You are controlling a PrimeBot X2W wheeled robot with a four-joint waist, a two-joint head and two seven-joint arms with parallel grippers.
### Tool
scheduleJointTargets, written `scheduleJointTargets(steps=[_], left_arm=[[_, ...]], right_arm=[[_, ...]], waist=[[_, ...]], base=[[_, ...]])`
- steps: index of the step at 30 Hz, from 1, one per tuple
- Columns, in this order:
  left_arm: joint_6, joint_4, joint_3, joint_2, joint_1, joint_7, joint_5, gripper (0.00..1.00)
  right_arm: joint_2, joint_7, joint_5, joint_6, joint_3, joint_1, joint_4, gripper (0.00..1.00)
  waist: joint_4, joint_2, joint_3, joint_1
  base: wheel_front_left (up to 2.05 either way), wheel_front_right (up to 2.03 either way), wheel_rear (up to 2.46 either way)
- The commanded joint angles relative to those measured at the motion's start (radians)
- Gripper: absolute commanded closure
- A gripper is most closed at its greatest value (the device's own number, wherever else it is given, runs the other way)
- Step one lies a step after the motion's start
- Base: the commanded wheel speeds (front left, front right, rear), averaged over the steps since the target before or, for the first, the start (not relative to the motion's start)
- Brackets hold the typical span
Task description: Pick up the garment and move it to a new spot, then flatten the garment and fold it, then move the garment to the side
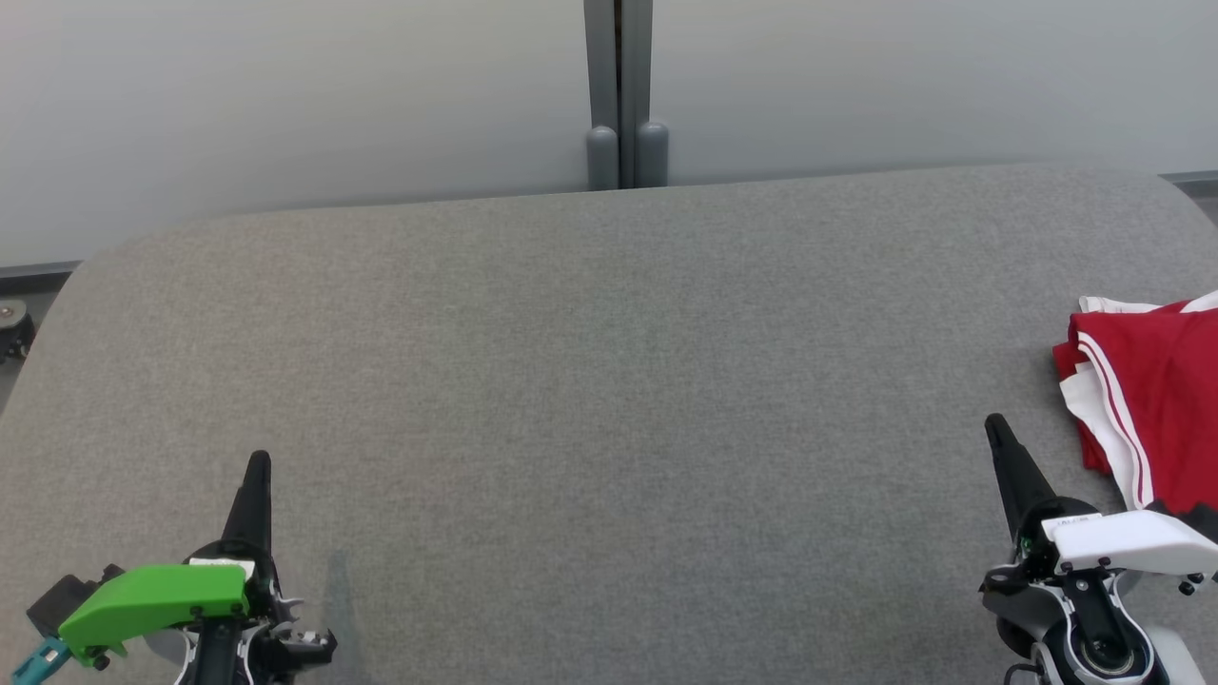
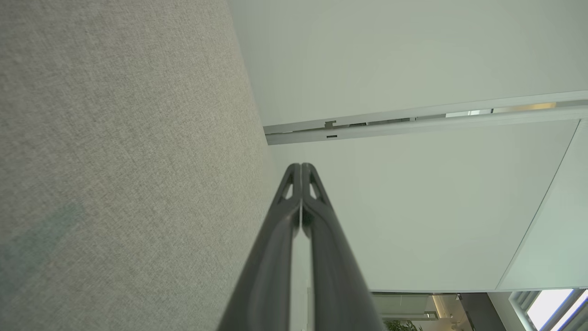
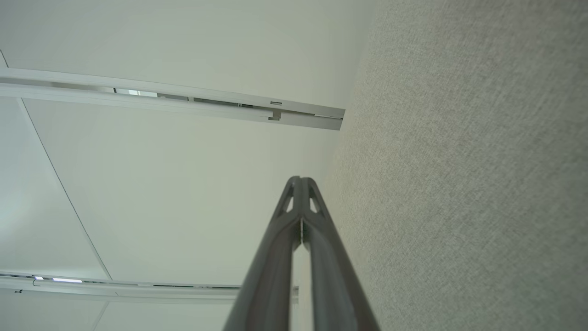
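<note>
The garment (image 1: 1156, 400), red with white sleeve cloth and striped trim, lies folded at the right edge of the grey table (image 1: 609, 400), partly cut off by the frame. My right gripper (image 1: 996, 428) hovers just left of it, shut and holding nothing; its fingers (image 3: 301, 184) press together in the right wrist view. My left gripper (image 1: 258, 463) sits at the lower left, far from the garment, also shut and empty, with its fingertips (image 2: 301, 170) touching in the left wrist view.
A pale wall with a grey vertical post (image 1: 623, 95) stands behind the table's far edge. The table's rounded corners fall away at the far left and far right. A small dark fitting (image 1: 14, 328) sits off the table's left edge.
</note>
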Motion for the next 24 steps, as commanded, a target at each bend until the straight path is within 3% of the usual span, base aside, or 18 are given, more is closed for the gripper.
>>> scheduleJointTargets(steps=[1, 16, 24], left_arm=[[-0.007, -0.007, 0.006, 0.008, -0.019, 0.006, -0.02, 1.0], [-0.012, -0.016, 0.015, 0.008, -0.03, 0.032, -0.121, 1.0], [-0.011, -0.016, 0.015, 0.008, -0.031, 0.036, -0.124, 1.0]], right_arm=[[-0.006, 0.006, 0.021, 0.0, -0.004, 0.011, -0.011, 1.0], [-0.007, 0.034, 0.123, 0.0, -0.012, 0.015, -0.026, 1.0], [-0.007, 0.035, 0.126, 0.0, -0.013, 0.015, -0.027, 1.0]], waist=[[0.0, 0.0, 0.0, 0.0], [0.005, 0.0, -0.002, 0.0], [0.005, 0.0, -0.002, 0.0]], base=[[0.0, 0.0, 0.0], [0.0, 0.0, 0.0], [0.0, 0.0, 0.0]])
